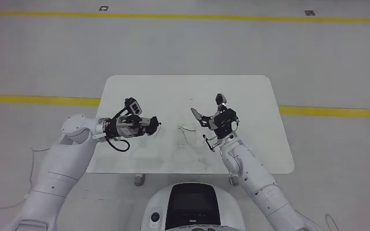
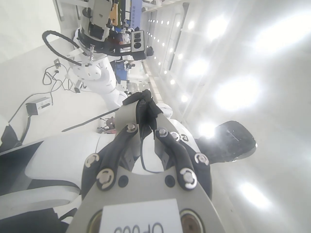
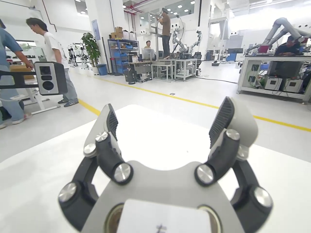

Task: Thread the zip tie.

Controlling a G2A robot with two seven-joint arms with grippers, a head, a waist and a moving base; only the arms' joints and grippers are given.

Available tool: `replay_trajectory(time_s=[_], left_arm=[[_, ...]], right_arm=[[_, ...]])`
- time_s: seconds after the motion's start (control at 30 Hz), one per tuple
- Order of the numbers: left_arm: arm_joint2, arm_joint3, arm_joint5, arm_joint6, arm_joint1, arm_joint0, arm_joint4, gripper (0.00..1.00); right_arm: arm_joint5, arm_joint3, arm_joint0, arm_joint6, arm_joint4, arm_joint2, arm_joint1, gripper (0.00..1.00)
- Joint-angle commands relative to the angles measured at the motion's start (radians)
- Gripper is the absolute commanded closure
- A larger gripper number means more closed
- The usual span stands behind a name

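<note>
My left gripper [image 2: 143,100] is shut on a thin black zip tie [image 2: 82,123]. Its long tail sticks out sideways from the pads, and a thin loop of strap curls back toward the palm. In the top view this gripper [image 1: 156,124] hovers over the left middle of the white table [image 1: 248,98]. Faint dark lines of other thin strips [image 1: 185,130] show between the two arms. My right gripper [image 1: 207,107] is a short way to the right, tilted up and open. In its own wrist view the right gripper [image 3: 167,122] has its ribbed pads spread wide with nothing between them.
The table's far edge [image 3: 170,107] lies just beyond the right gripper, with a yellow floor line [image 3: 194,101] behind it. The left arm's wrist camera [image 3: 49,78] juts in beside the right gripper. People and workbenches stand well away across the room.
</note>
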Motion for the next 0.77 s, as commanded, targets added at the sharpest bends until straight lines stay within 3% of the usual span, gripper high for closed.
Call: replay_trajectory(time_s=[0.0,0.17,0.73], left_arm=[[0.005,-0.022,0.010,0.009,0.000,-0.007,0.010,1.00],[0.019,-0.062,0.007,0.022,0.001,-0.019,0.041,1.00],[0.019,-0.062,0.007,0.022,0.001,-0.019,0.041,1.00]], right_arm=[[0.005,-0.010,-0.008,-0.006,0.012,0.013,0.001,0.00],[-0.004,-0.031,-0.033,-0.027,0.042,0.048,0.006,0.00],[-0.004,-0.031,-0.033,-0.027,0.042,0.048,0.006,0.00]])
